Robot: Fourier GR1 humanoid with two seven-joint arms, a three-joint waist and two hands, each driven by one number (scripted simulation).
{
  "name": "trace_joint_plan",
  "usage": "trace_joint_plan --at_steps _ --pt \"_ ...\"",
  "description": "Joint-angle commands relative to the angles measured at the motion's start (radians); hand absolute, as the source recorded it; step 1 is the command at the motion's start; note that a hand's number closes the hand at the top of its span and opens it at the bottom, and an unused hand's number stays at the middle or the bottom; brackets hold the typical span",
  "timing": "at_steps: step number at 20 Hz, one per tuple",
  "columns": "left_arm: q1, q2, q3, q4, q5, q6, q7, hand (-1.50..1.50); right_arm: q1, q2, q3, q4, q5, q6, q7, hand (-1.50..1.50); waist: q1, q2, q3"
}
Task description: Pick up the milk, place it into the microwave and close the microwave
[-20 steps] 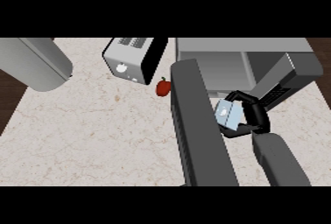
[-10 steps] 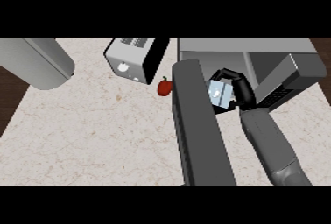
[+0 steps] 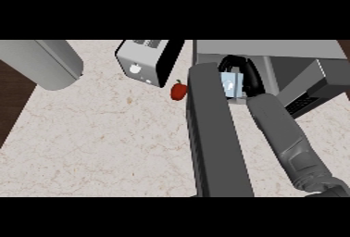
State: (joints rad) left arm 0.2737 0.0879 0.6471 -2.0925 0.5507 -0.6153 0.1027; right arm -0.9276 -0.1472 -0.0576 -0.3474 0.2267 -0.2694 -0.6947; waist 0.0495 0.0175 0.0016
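Observation:
The milk carton (image 3: 231, 86), pale blue and white, is upright at the mouth of the open microwave (image 3: 287, 55) at the top right. My right hand (image 3: 250, 77) is shut on it, black fingers curled over its top and right side. The right forearm (image 3: 284, 139) runs up from the lower right corner. The microwave's dark door (image 3: 215, 139) hangs open, stretching down the middle of the view just left of that forearm. My left hand does not show; a grey cylinder stands in the upper left corner.
A silver and black toaster (image 3: 147, 60) stands left of the microwave. A small red pepper (image 3: 178, 90) lies between the toaster and the open door. The speckled counter (image 3: 103, 148) spreads left of the door, and its dark edge runs down the far left.
My right hand has carried the milk up and to the left, from in front of the microwave into its opening. The forearm has stretched further forward.

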Motion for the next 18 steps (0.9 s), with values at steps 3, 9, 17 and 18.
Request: trace_joint_plan --at_steps 3,9,17,18 --pt "-0.006 0.002 -0.004 0.048 -0.007 -0.042 -0.032 -1.5 -0.11 -0.027 -0.05 0.127 0.005 -0.098 0.008 1.5 0.037 0.015 0.0" --pt "-0.035 -0.001 -0.021 0.021 -0.028 -0.014 -0.019 -1.5 -0.161 -0.041 -0.069 0.161 0.02 -0.261 0.014 1.5 0.054 0.023 0.001" --pt "-0.067 0.011 -0.047 0.047 -0.05 -0.017 -0.01 -1.5 -0.176 -0.114 -0.034 0.21 0.086 -0.366 -0.031 1.5 0.088 0.045 0.002" --pt "-0.087 0.005 -0.057 0.063 -0.054 -0.01 -0.013 -1.5 -0.169 -0.117 -0.022 0.216 0.1 -0.381 -0.046 1.5 0.081 0.048 0.002"
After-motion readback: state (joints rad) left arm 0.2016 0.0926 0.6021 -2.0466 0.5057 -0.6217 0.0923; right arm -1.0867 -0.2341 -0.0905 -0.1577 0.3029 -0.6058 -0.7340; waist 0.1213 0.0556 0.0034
